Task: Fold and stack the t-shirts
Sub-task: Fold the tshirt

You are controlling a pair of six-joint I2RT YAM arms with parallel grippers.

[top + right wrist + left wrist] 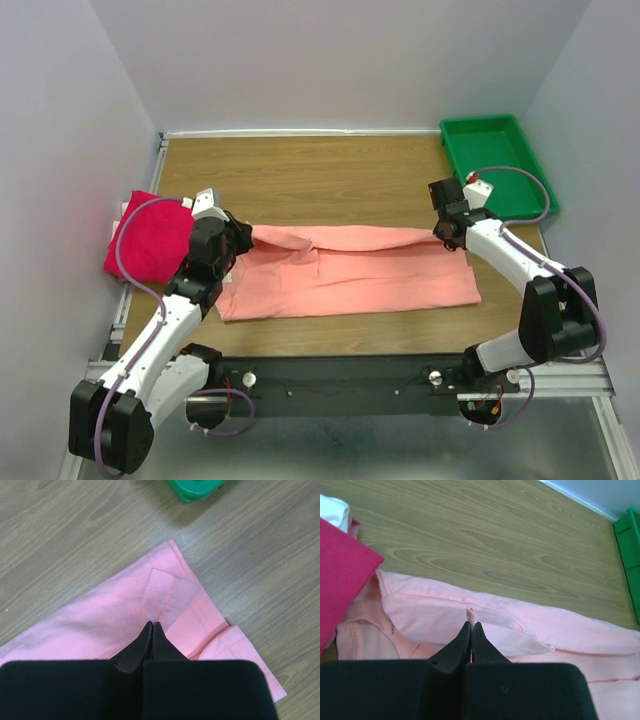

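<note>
The salmon-pink t-shirt (350, 272) lies spread across the middle of the table, its far edge folded over toward the front. My left gripper (240, 238) is shut on a pinch of the pink shirt (470, 614) at its left end. My right gripper (447, 234) is shut on the shirt's hem corner (162, 597) at its right end. The magenta-red t-shirt (150, 238) sits folded at the table's left edge, beside the left gripper; it shows at the left of the left wrist view (340, 575).
A green plastic tray (495, 160) stands at the back right corner; its edge shows in the right wrist view (195, 489). Walls close in left, right and behind. Bare wood table (320, 180) lies behind the pink shirt.
</note>
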